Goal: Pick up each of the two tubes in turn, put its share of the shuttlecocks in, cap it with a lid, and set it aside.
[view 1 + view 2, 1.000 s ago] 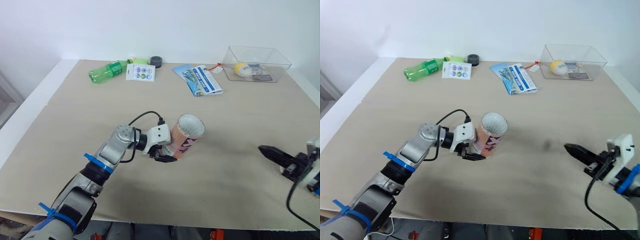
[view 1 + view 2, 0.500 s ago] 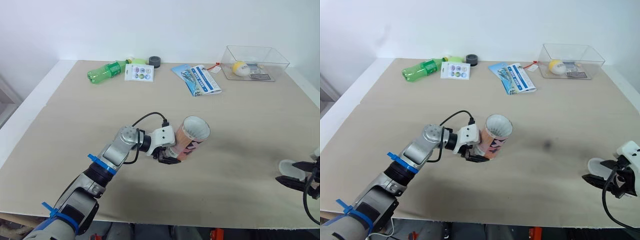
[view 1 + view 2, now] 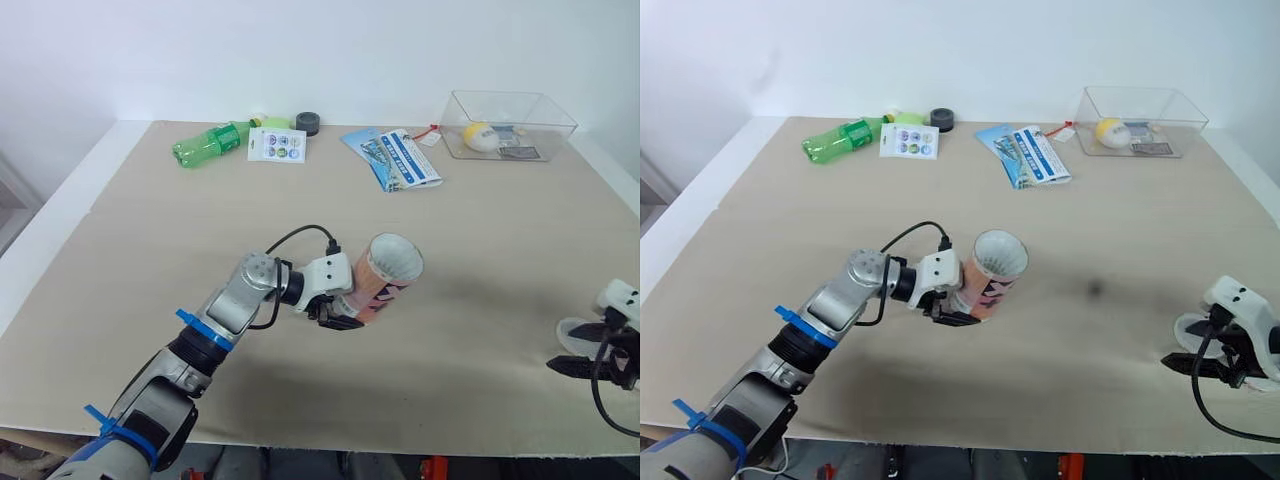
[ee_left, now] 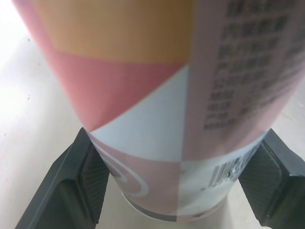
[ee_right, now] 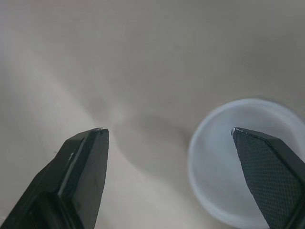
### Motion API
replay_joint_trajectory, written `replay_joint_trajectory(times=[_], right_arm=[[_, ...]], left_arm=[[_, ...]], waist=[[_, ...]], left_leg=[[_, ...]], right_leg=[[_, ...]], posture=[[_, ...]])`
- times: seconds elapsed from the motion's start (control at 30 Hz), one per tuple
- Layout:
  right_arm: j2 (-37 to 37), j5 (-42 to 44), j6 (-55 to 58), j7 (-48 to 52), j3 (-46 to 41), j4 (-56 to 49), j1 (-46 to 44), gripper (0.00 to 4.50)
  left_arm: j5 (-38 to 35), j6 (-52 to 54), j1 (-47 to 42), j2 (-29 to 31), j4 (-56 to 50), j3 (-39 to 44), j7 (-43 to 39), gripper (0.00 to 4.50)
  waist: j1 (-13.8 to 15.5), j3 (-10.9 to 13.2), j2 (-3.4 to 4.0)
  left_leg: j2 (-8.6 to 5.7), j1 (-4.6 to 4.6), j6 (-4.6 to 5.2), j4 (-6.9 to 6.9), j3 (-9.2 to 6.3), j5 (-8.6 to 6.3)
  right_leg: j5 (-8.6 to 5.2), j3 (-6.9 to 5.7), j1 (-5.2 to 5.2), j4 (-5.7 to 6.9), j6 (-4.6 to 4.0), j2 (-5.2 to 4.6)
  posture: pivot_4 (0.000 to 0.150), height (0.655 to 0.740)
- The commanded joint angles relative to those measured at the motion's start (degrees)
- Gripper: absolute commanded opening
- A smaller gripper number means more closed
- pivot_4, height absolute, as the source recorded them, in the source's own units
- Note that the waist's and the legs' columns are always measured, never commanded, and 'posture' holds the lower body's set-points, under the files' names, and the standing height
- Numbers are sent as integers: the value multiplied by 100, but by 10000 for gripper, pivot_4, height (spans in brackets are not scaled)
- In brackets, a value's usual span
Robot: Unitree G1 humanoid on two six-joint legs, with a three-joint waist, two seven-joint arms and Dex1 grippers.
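Beige table (image 3: 480, 250). Far edge, 11 o'clock: green plastic bottle (image 3: 208, 145) lying on side. Just beside it, toward 12: white card (image 3: 277, 145) with coloured dots, dark round roll (image 3: 308, 123) behind card. 12 o'clock: blue-white leaflets (image 3: 398, 158), overlapping. 1 o'clock: clear plastic box (image 3: 510, 125) holding yellow ball (image 3: 481, 136).

Bright, even light from above, white wall nearly washed out, soft shadow on the worktop (image 3: 500, 230) beside the tube (image 3: 385, 285), faint glints on the clear box (image 3: 555, 120), dim grey patch next to the lid (image 5: 228, 162) in the right wrist view.
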Motion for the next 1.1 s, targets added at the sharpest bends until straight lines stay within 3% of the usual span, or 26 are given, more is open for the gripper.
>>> replay_joint_trajectory(times=[0.03, 0.1, 0.23, 0.27, 0.3, 0.43, 0.47, 0.77, 1.1], right_arm=[[-224, -279, -202, 193, 265, 442, -366, 44428], [-229, -369, -271, 263, 395, 631, -545, 41983], [-210, -463, -346, 382, 551, 827, -783, 29583], [-204, -460, -331, 408, 566, 832, -807, 24589], [-191, -473, -339, 418, 577, 853, -839, 22664], [-168, -515, -390, 470, 615, 904, -875, 3212], [-162, -517, -401, 485, 623, 910, -879, 661], [-61, -357, -740, 514, 423, 549, -1088, 661], [-230, 377, -412, 917, 531, -1526, -2987, 661]], left_arm=[[-50, 37, -35, -2, -265, 13, 33, 34312], [-44, 43, -34, 6, -265, 15, 38, 34312], [-29, 39, -39, 42, -251, 16, 39, 34312], [-25, 34, -42, 52, -245, 20, 39, 34312], [-22, 27, -47, 61, -239, 23, 38, 34312], [-18, 15, -44, 70, -232, 10, 42, 34312], [-19, 12, -43, 69, -228, 6, 44, 34312], [-12, -81, -97, 48, -127, 0, 25, 34312], [-171, -556, -124, -307, 565, 312, 336, 34312]], waist=[[1, -1, 1], [1, -1, 2], [2, -1, 2], [2, -1, 2], [2, -1, 3], [1, -2, 3], [1, -2, 3], [-2, -3, 5], [-58, 2, 39]], left_leg=[[0, 0, 0, 0, -1, 0], [0, 0, 0, -1, -1, 0], [0, 0, 0, -1, 1, 0], [0, 0, 0, -1, 0, 0], [0, 0, 0, -2, 0, 0], [0, 1, 0, 0, 0, 0], [0, 1, 0, 0, 0, 0], [0, 5, 0, 0, 1, 0], [1, 5, 0, -1, 0, 1]], right_leg=[[0, 0, 0, 0, 0, 0], [0, 0, 0, 0, -1, 0], [-1, 1, 0, 0, -1, 0], [-1, 0, 0, 0, -1, 1], [-1, 1, 0, 0, -1, 1], [0, 2, 1, 1, 0, 1], [0, 2, 1, 1, 0, 1], [1, 3, 3, 2, 0, 1], [3, 6, 0, 4, 1, 4]], posture=[[1500, 7400], [1500, 7400], [1500, 7400], [1500, 7400], [1500, 7400], [1500, 7400], [1500, 7400], [1500, 7400], [1500, 7400]])
